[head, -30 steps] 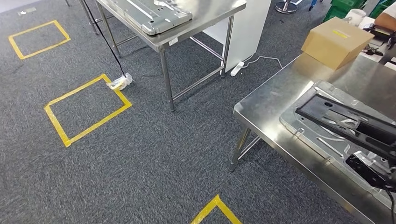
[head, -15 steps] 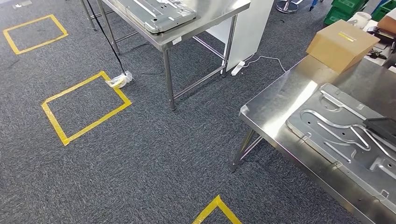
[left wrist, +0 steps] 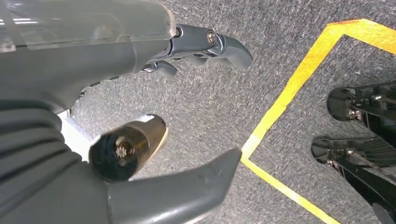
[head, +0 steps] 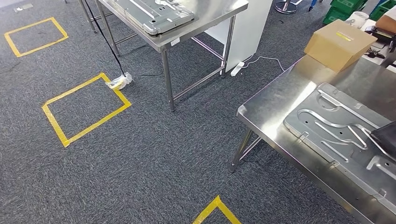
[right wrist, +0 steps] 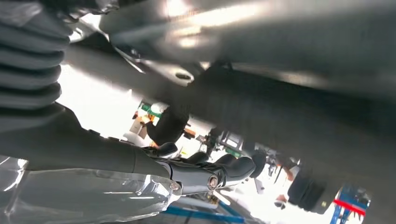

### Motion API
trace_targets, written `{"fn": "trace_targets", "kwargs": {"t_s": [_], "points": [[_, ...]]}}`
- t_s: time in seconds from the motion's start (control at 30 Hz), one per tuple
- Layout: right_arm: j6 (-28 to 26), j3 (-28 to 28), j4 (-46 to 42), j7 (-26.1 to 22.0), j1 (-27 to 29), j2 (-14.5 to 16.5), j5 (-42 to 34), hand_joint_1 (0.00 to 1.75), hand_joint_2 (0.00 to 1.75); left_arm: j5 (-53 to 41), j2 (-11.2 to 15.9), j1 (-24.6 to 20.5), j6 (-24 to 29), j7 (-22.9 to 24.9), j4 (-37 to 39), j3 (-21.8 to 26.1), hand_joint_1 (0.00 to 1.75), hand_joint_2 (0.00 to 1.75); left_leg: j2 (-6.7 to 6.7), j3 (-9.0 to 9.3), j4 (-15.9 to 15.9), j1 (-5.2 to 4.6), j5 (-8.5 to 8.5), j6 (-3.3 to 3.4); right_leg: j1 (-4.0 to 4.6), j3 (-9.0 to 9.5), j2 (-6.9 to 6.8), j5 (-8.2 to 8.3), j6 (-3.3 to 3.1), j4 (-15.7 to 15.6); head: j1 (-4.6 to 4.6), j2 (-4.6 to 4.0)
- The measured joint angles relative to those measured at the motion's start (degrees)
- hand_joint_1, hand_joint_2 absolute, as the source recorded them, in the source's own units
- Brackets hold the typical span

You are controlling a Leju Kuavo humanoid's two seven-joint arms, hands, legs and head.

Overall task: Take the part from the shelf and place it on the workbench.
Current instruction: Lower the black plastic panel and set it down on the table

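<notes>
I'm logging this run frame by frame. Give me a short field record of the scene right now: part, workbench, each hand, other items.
part: grey stamped metal panel, lying flat on the workbench
workbench: steel table at right
left hand: hanging over the carpet, fingers apart, holding nothing
right hand: close beside a blurred metal surface; open, holding nothing
other items: cardboard box on the workbench's far end; second steel table carrying a similar panel; yellow tape squares on the carpet
</notes>
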Motion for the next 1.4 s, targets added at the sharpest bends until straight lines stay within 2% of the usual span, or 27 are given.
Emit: {"fn": "trace_targets", "kwargs": {"t_s": [0.23, 0.43, 0.57, 0.7, 0.8, 0.87, 0.97, 1.07, 1.13, 1.2, 1.23, 1.27, 1.3, 1.37, 1.4], "points": [[0.8, -0.6, -2.1, -1.6, 0.6, 2.8, 0.6, 0.0, 0.0, -0.2, 0.0, 0.0, 0.1, -0.1, 0.0, 0.1, 0.0, 0.0, 0.0, -0.01, 0.0, 0.03, 0.0, 0.0, 0.06, 0.04, 0.0, -0.01, 0.0, 0.0, 0.0, 0.0], [0.1, -0.5, -12.8, -3.2, 2.0, 6.4, -1.4, 0.0, 0.0, -0.2, -0.2, 0.2, 0.5, -0.3, 0.0, 0.6, 0.0, 0.0, -0.03, 0.01, -0.1, 0.04, 0.01, -0.02, 0.07, 0.09, -0.04, -0.01, 0.0, 0.0, 0.0, 0.0], [-1.0, 2.0, -23.0, -6.1, 3.6, 8.6, -7.0, 0.0, 0.0, -0.4, -0.5, 0.5, 1.1, -0.9, 0.0, 0.8, 0.0, 0.0, -0.04, 0.01, -0.1, 0.03, 0.02, -0.03, 0.1, 0.13, 0.01, -0.02, 0.0, 0.0, 0.0, 0.0], [-4.7, 12.5, -38.0, -9.2, 3.7, 10.6, -6.7, 0.0, 1.75, -1.7, -0.6, 0.4, 1.6, -1.9, 0.0, 0.9, 0.0, 0.0, 0.13, 0.11, -0.1, 0.02, 0.01, -0.08, 0.1, 0.13, 0.23, 0.0, 0.02, 0.0, 0.0, 0.0], [-11.5, 24.0, -48.0, -12.1, 2.6, 11.7, -1.6, 0.0, 1.75, -2.9, -0.6, 0.3, 1.6, -2.6, 0.0, 0.9, 0.0, 0.0, 0.06, 0.1, 0.0, 0.01, -0.01, -0.1, -0.05, 0.14, 0.11, 0.0, 0.04, 0.0, 0.0, 0.0], [-14.8, 32.0, -53.3, -12.2, 1.4, 12.0, 1.1, 0.0, 1.75, -3.5, -0.6, 0.3, 1.4, -3.1, 0.0, 0.9, 0.0, 0.0, -0.03, 0.04, 0.0, 0.0, -0.03, -0.08, -0.12, 0.14, 0.0, -0.02, 0.06, 0.0, 0.0, 0.0], [-16.5, 43.4, -59.0, -10.9, -0.3, 12.1, 2.7, 0.0, 1.75, -4.0, -0.6, 0.3, 1.1, -3.7, 0.0, 0.9, 0.0, 0.0, -0.09, -0.06, 0.1, -0.06, -0.2, 0.1, -0.22, 0.18, -0.08, -0.09, 0.18, -0.2, 0.0, 0.0], [-16.4, 50.2, -61.8, -10.7, -1.1, 12.1, 1.8, 0.0, 1.75, -4.2, -0.7, 0.5, 1.1, -4.1, 0.0, 0.9, 0.0, 0.0, -0.4, 0.39, -0.9, 0.29, -0.04, 0.5, -0.1, 0.24, -0.37, -0.86, 0.57, 0.5, 0.01, 0.0], [-15.6, 53.9, -62.3, -10.7, -1.3, 12.2, 1.0, 0.0, 1.75, -4.4, -1.0, 0.5, 1.2, -4.2, 0.0, 0.9, 0.0, 0.0, -0.68, 0.82, -1.4, 0.58, 0.13, 0.74, -0.16, -1.89, -0.38, -3.57, 0.77, 5.4, 0.03, 0.0], [-14.7, 58.0, -62.1, -10.7, -0.8, 12.6, 0.6, 0.0, 1.75, -4.6, -1.3, 0.5, 1.3, -4.2, 0.0, 0.9, 0.0, 0.0, -1.14, 0.88, -1.5, 0.61, 0.11, 0.79, -0.21, -5.9, -0.36, -6.68, 0.81, 12.6, 0.03, 0.0], [-14.3, 60.1, -61.9, -10.7, -0.3, 12.9, 0.0, 0.0, 1.75, -4.7, -1.5, 0.5, 1.3, -4.2, 0.0, 0.9, 0.0, 0.0, -1.49, 0.9, -1.4, 0.6, 0.08, 0.78, -0.23, -7.38, -0.36, -7.01, 0.79, 14.9, 0.03, 0.0], [-13.9, 62.0, -61.6, -10.5, 0.2, 13.2, -0.9, 0.0, 1.75, -4.7, -1.7, 0.5, 1.4, -4.1, 0.0, 0.9, 0.0, 0.0, -1.92, 0.96, -1.4, 0.6, 0.05, 0.74, -0.24, -7.92, -0.33, -6.15, 0.7, 15.2, 0.02, 0.0], [-13.4, 63.8, -61.4, -10.3, 0.6, 13.5, -1.9, 0.0, 1.75, -4.7, -1.9, 0.5, 1.5, -4.1, 0.0, 0.9, 0.0, 0.0, -2.43, 1.08, -1.4, 0.59, 0.01, 0.65, -0.24, -7.38, -0.18, -4.19, 0.52, 13.2, 0.02, 0.0], [-12.9, 66.5, -60.9, -9.9, 1.3, 13.8, -3.4, 0.0, 1.75, -4.8, -2.1, 0.5, 1.5, -4.0, 0.0, 0.9, 0.0, 0.0, -3.46, 1.38, -1.3, 0.57, -0.06, 0.38, -0.14, -4.43, 1.27, 0.26, -0.07, 5.8, 0.02, 0.0], [-12.7, 67.4, -60.6, -9.7, 1.5, 13.9, -3.9, 0.0, 1.75, -4.8, -2.2, 0.5, 1.5, -3.9, 0.0, 0.9, 0.0, 0.0, -3.92, 1.44, -1.3, 0.56, -0.06, 0.13, -0.05, -3.24, 2.07, 1.55, -0.34, 2.8, 0.02, 0.0]]}}
